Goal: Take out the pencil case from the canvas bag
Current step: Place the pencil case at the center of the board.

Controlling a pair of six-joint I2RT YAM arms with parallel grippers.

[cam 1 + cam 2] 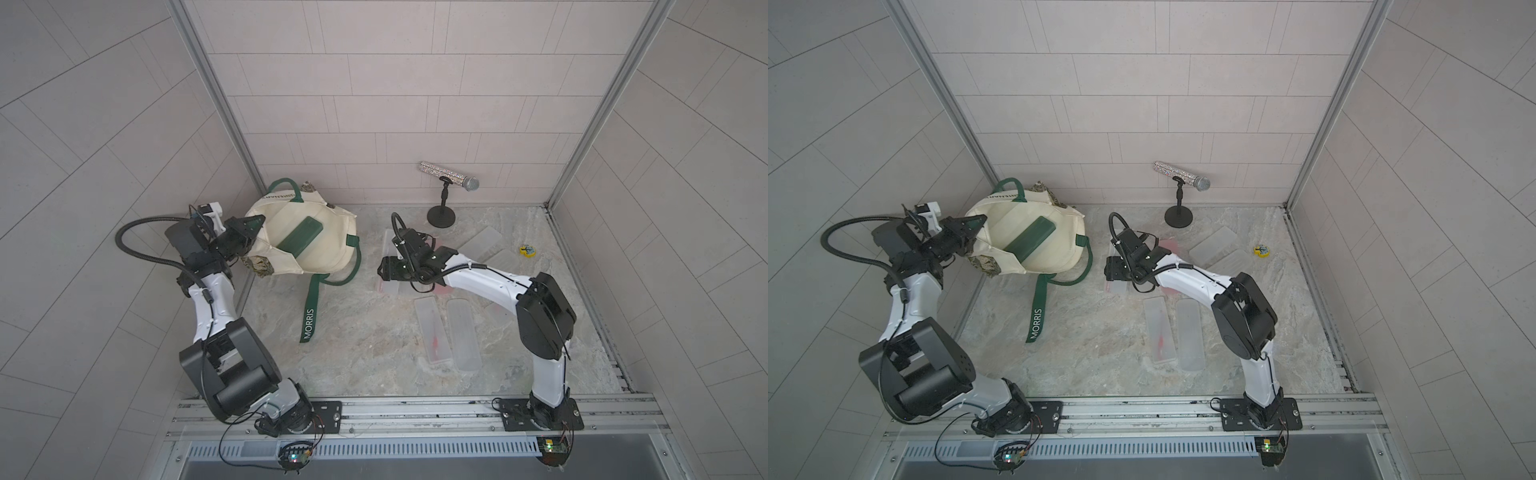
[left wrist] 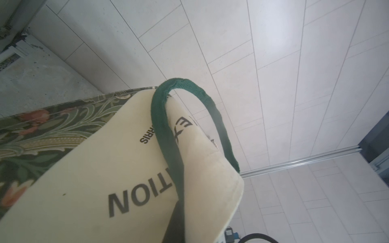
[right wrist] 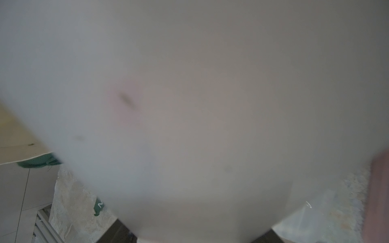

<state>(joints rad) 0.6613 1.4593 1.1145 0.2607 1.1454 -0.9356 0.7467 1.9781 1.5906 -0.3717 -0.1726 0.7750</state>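
**Canvas bag held open, pencil case not yet out.**

The left gripper (image 1: 255, 222) is pressed together on the rim of the one canvas bag (image 1: 282, 216), which slumps at the far left corner of the surface (image 1: 365, 340). Inside its mouth lies a single dark green oblong, seemingly the pencil case (image 1: 301, 241). It looks light and slim, probably firm enough to pinch across its narrow width near the middle, while the limp canvas would likely sag shut if the rim were dropped. The right gripper (image 1: 384, 270) hangs low over one of several frosted cases (image 1: 432, 332) lying on the surface; whether its jaws clamp that one cannot be told. One microphone (image 1: 449, 176) and one small yellow thing (image 1: 527, 250) sit well apart.
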